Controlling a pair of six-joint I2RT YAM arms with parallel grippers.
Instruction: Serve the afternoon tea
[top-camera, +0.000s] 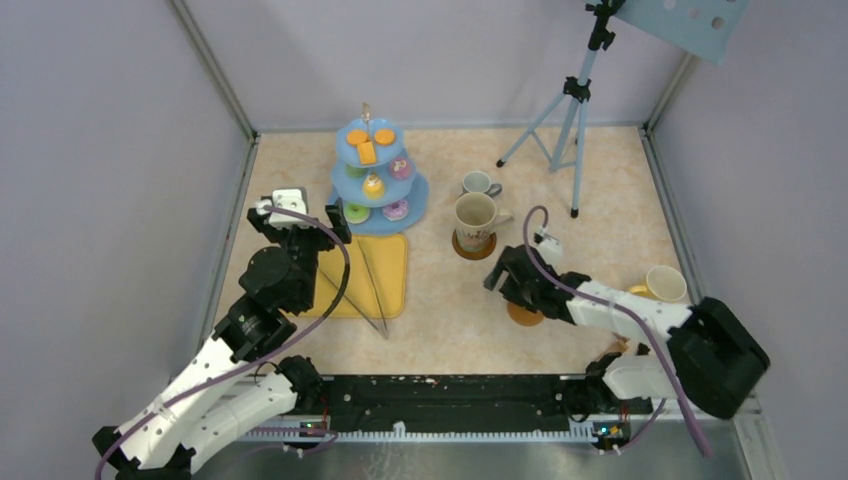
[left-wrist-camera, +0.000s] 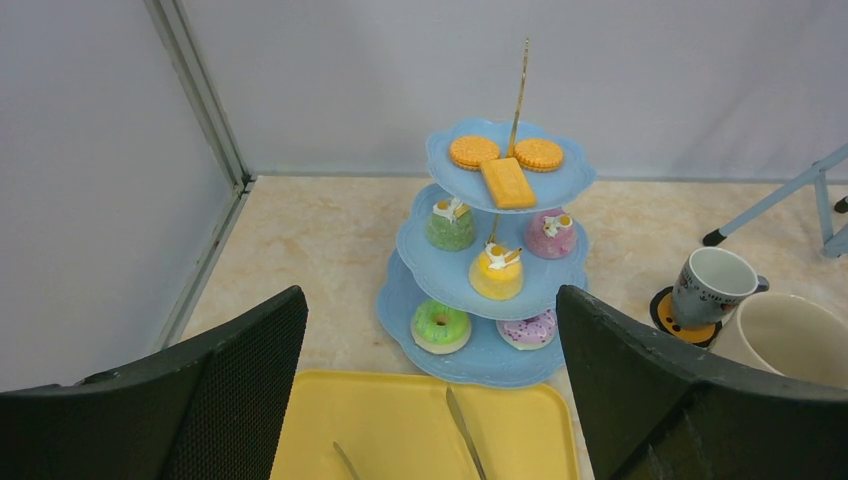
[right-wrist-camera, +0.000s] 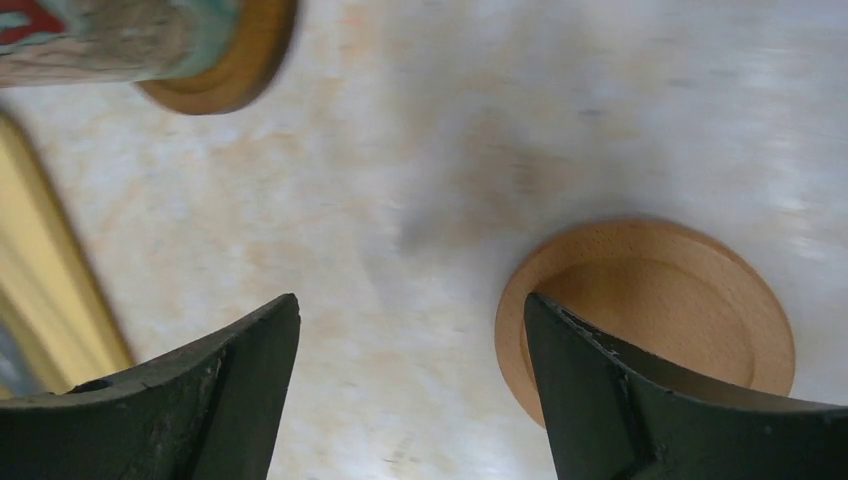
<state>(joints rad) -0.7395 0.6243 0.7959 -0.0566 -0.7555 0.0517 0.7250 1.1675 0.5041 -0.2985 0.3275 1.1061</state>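
Note:
The light-blue three-tier stand (top-camera: 415, 205) (left-wrist-camera: 565, 175) holds orange biscuits on top, green, yellow and purple cakes in the middle, and a green donut (left-wrist-camera: 441, 326) and a purple donut (left-wrist-camera: 528, 329) at the bottom. A grey mug (top-camera: 478, 184) (left-wrist-camera: 710, 287) and a cream mug (top-camera: 475, 218) each stand on a coaster. My left gripper (top-camera: 325, 225) (left-wrist-camera: 430, 295) hangs open over the yellow tray, facing the stand. My right gripper (top-camera: 510, 290) (right-wrist-camera: 410, 300) is open low over the table. Its right finger overlaps the left rim of a bare brown coaster (top-camera: 525, 314) (right-wrist-camera: 660, 300).
Long metal tongs (top-camera: 375, 290) (left-wrist-camera: 462, 430) lie on the flat yellow tray (top-camera: 390, 260) (left-wrist-camera: 400, 430). A third mug with a yellow handle (top-camera: 665, 284) sits at the right edge. A tripod (top-camera: 570, 110) stands at the back right. Walls close in left, back and right.

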